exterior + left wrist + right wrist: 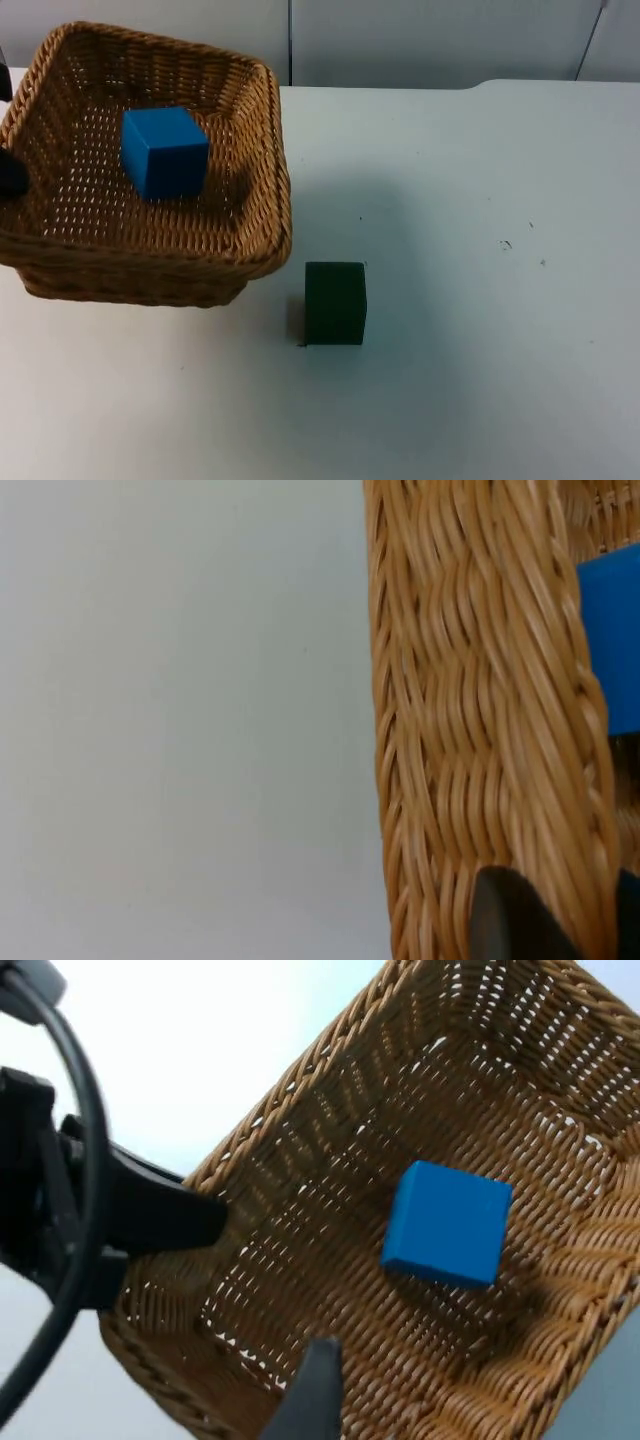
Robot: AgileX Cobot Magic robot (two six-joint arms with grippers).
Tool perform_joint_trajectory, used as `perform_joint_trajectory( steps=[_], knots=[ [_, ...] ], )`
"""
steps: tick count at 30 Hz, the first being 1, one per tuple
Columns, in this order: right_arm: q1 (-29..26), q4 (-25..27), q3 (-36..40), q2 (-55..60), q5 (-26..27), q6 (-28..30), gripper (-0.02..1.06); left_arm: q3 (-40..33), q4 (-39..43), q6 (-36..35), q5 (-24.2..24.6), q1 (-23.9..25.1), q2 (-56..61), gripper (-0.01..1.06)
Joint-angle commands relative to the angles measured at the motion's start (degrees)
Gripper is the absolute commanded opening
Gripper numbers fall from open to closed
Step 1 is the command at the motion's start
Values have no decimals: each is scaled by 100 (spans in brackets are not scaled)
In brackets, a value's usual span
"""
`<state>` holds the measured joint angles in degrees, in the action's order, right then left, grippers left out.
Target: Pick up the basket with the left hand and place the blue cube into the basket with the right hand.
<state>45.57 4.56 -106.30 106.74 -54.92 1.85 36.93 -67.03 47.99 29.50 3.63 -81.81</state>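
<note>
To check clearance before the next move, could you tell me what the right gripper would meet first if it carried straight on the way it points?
Most likely the basket: its woven floor, beside the blue cube. The right gripper looks down into it, though depth is unclear.

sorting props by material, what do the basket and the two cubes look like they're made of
Basket: woven wicker or rattan, tan strands with gaps visible, slightly glossy. Blue cube: smooth, matte, even colour, likely painted wood, foam or plastic. Dark green cube: same plain matte look, material unclear. Left gripper clamps the basket's rim.
</note>
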Motion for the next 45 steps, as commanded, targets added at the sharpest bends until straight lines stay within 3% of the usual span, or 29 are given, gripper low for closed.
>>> perform_joint_trajectory(
  steps=[1, 11, 26, 45],
  knots=[
    [23, 31, -48, -233, -75, 118, 82, 25, -136, 9, -64, 11, 48, 0],
    [135, 31, -48, -999, -483, 292, 82, 25, -161, 347, -328, 11, -413, 0],
    [1046, -556, -48, -1740, -847, 266, 82, 36, -473, 864, -780, 11, -854, 0],
    [1059, -574, 25, -2103, -1041, 113, 82, 36, -585, 1184, -1175, 11, -1386, 0]
  ],
)
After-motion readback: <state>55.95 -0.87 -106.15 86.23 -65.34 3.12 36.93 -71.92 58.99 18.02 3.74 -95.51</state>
